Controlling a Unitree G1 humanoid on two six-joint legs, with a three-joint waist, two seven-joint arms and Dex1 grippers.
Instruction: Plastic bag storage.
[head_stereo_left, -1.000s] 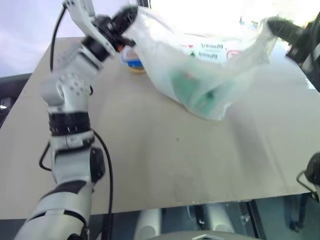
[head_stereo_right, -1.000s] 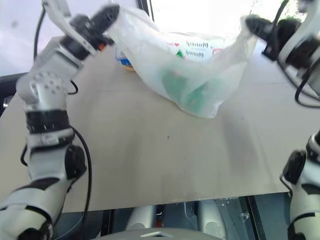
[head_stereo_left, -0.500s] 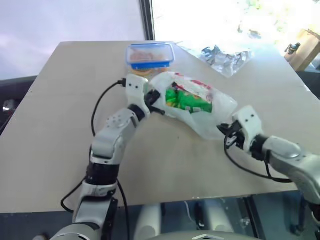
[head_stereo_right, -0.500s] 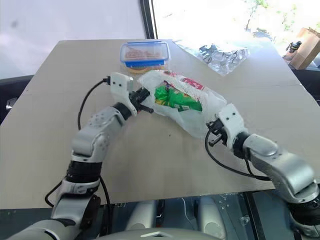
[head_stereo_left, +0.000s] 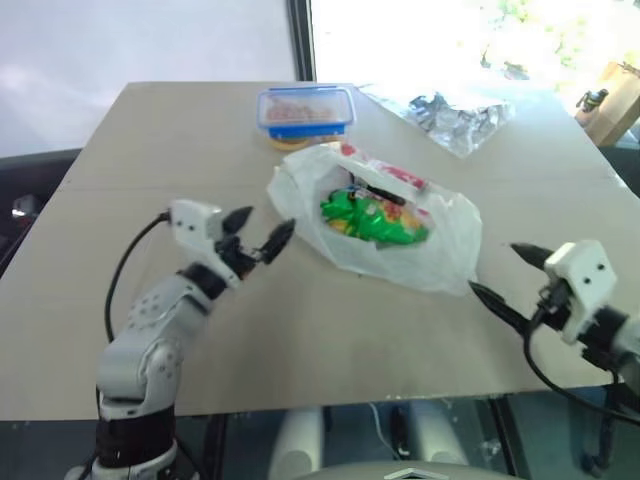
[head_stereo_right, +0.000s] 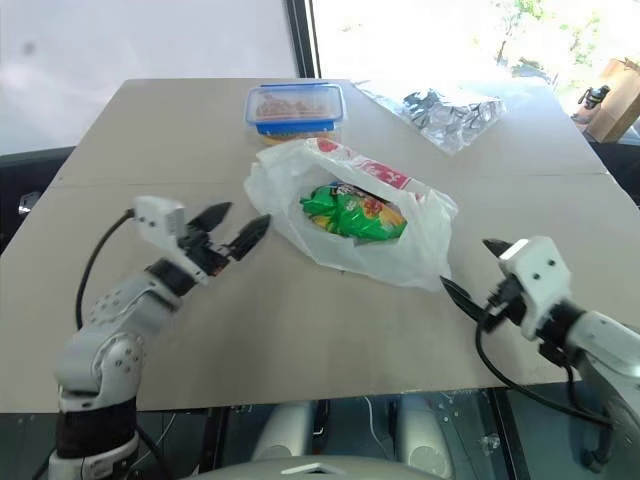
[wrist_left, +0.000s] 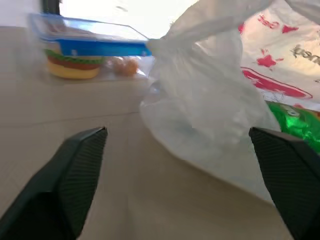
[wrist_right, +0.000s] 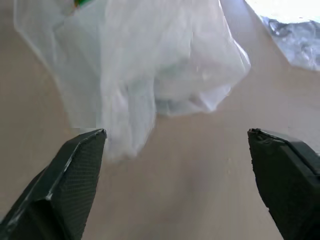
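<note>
The plastic bag (head_stereo_right: 350, 225) lies mid-counter, chip packet (head_stereo_right: 352, 213) inside. Left gripper (head_stereo_right: 232, 228) and right gripper (head_stereo_right: 472, 270) flank it, jaws spread, holding nothing. Next likely pulling further back from the bag.

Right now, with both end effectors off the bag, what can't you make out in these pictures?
- Green chip packet: its lower part is veiled by the plastic bag, head views.
- Blue-lidded container: its contents are blurred, left wrist view.
- Silvery bag: cut off by the picture's edge, right wrist view.
- Bag's red print: too blurred to read.
</note>
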